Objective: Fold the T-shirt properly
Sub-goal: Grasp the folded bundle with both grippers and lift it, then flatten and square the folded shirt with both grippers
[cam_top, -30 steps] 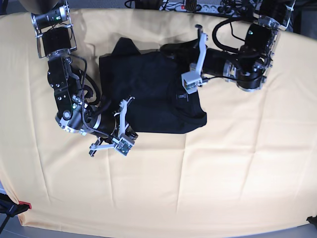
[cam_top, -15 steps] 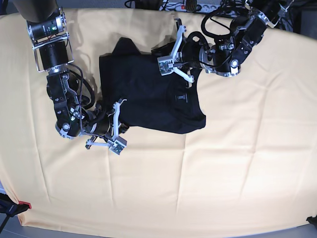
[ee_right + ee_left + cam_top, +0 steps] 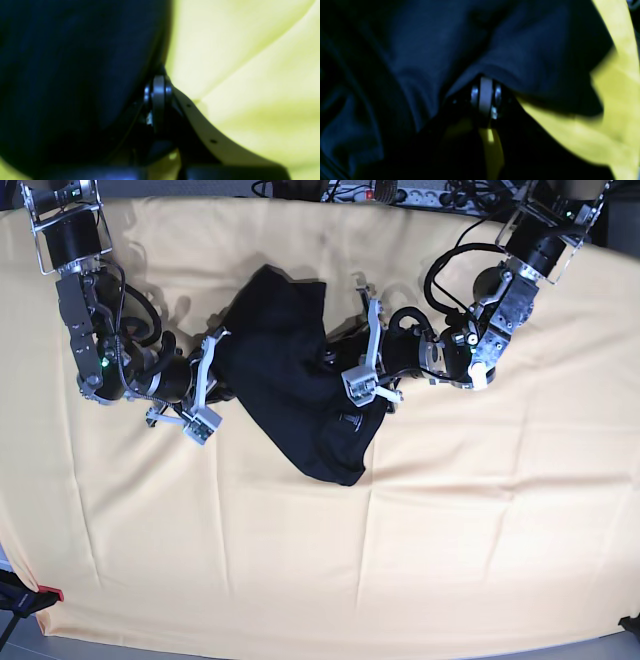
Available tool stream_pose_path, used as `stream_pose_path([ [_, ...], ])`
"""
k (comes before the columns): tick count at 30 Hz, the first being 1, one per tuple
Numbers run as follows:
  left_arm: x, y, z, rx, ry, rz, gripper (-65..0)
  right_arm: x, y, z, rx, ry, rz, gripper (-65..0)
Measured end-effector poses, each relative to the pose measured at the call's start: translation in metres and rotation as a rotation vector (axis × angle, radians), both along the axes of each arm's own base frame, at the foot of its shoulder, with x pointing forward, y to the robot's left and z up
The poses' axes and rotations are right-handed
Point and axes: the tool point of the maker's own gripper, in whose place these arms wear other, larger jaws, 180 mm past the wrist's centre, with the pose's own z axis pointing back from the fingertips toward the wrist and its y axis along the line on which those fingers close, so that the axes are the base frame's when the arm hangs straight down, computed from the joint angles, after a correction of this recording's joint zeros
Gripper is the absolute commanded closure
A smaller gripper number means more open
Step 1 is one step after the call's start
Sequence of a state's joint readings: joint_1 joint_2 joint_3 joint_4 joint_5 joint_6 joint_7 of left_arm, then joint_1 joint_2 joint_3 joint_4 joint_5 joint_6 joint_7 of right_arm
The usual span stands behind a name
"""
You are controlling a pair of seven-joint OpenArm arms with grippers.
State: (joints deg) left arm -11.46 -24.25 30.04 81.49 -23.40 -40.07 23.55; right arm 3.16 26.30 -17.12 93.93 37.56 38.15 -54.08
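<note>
Nearest you, the lower half of the base frame is bare yellow cloth (image 3: 330,580) over the surface. Above it, at frame centre, your T-shirt (image 3: 290,380) hangs between your two grippers, its lowest point toward lower centre. At centre left your right gripper (image 3: 205,385) has its fingers closed tight on the shirt's left edge. At centre right your left gripper (image 3: 365,345) is likewise clamped on the right edge.
</note>
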Motion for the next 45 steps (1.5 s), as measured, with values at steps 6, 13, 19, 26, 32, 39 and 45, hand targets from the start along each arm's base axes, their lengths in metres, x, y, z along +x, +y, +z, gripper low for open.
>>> stream_pose_path([
  [6,0.031,0.003,-0.003,-0.104,-0.107,0.046,0.0,-0.041,0.010,-0.004,0.027,0.037,-0.048,0.0],
  [13,0.069,-0.004,-0.001,-0.089,-0.185,0.049,0.0,-0.082,0.016,-0.008,0.017,0.052,-0.100,0.0],
  [19,0.088,-0.004,0.003,-0.010,-0.202,0.040,0.0,-0.108,0.017,-0.006,-0.074,0.014,-0.137,0.0],
  [26,0.076,0.021,0.003,0.145,0.057,0.080,0.0,-0.083,-0.039,0.016,-0.375,-0.153,-0.300,0.0],
  [32,0.024,0.040,0.015,0.162,0.287,-0.015,0.0,-0.068,-0.038,0.029,-0.375,-0.259,-0.307,0.0],
  [39,-0.018,0.065,0.024,0.288,0.264,-0.136,0.0,-0.056,-0.039,0.039,-0.340,-0.312,-0.324,0.0],
  [45,-0.048,0.056,0.020,0.236,0.289,-0.162,0.0,-0.046,-0.025,0.051,-0.217,-0.317,-0.288,0.0],
])
